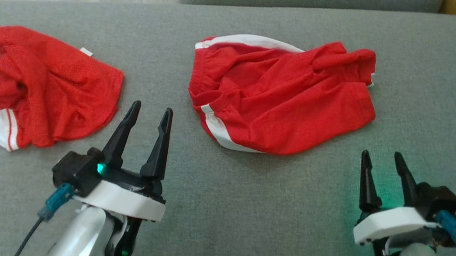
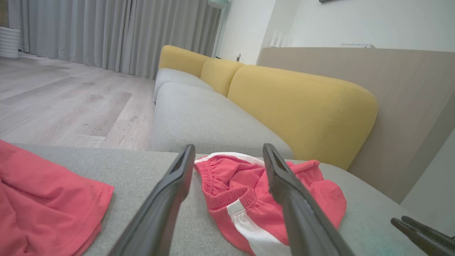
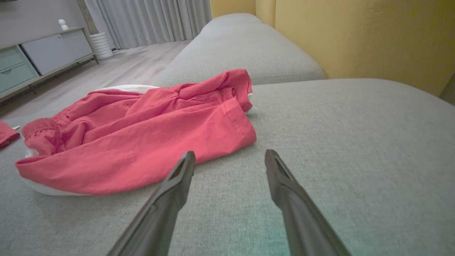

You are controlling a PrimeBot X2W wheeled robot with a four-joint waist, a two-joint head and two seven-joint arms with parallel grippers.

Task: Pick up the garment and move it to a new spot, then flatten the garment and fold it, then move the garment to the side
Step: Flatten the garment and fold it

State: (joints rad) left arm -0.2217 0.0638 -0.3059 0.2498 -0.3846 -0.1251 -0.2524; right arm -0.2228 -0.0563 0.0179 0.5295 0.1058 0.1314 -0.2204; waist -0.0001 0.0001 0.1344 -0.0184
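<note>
Right claw spread, garment near, forward-left

Head camera looks down on the cushion — wrist cameras sit low, both facing the red shorts.

Soft, even daylight. A green glow spills from the right pincer onto the grey cushion. Wrist views bend at their edges.
</note>
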